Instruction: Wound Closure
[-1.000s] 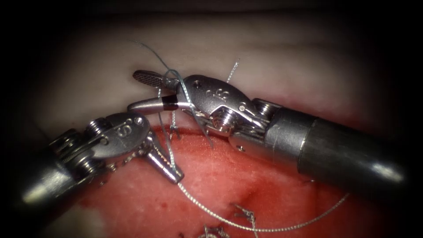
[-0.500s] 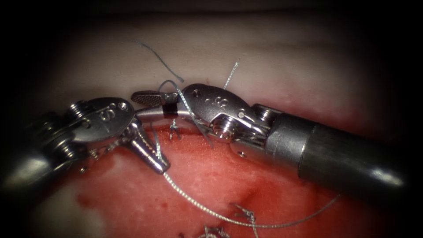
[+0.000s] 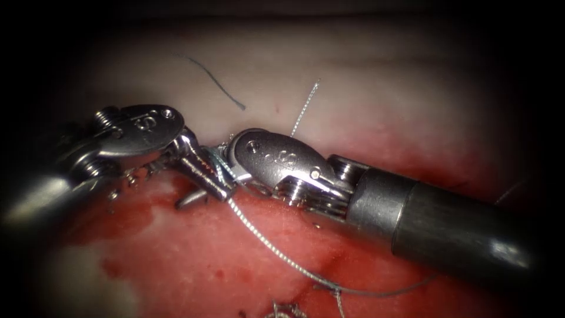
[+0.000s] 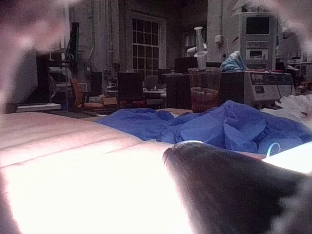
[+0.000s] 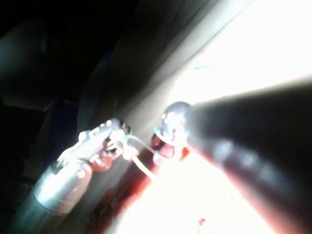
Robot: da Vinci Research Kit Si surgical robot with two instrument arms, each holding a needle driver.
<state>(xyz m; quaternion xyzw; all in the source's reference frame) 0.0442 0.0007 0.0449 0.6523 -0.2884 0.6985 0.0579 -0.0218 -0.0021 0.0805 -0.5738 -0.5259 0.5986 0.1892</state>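
Left end effector [image 3: 212, 179] is clenched on the thread [image 3: 265, 238] right at its tip. From there the strand runs down and right over the red fluid [image 3: 135, 212], toward the older knots [image 3: 329, 288] at the lower edge. Right end effector [image 3: 232, 165] reaches behind and past the tip of the left one, with thread bunched where they meet; can't tell if it grips anything. Compared with a second ago the left tool has gone up and left with its strand, and the right one has dropped down-left to meet it. The loop seen round the right tool then is now drawn small at the contact point. Step in hand, as I judge it: knot tying, loop being drawn up. The next move calls for a firm left grip and even tension so the loop doesn't slip. Right wrist view also has the left tool [image 5: 114, 139] with thread trailing off it. Can't tell where the needle is. Two cut ends of thread [image 3: 215, 82] lie loose on the pale tissue [image 3: 365, 106] above both tools.
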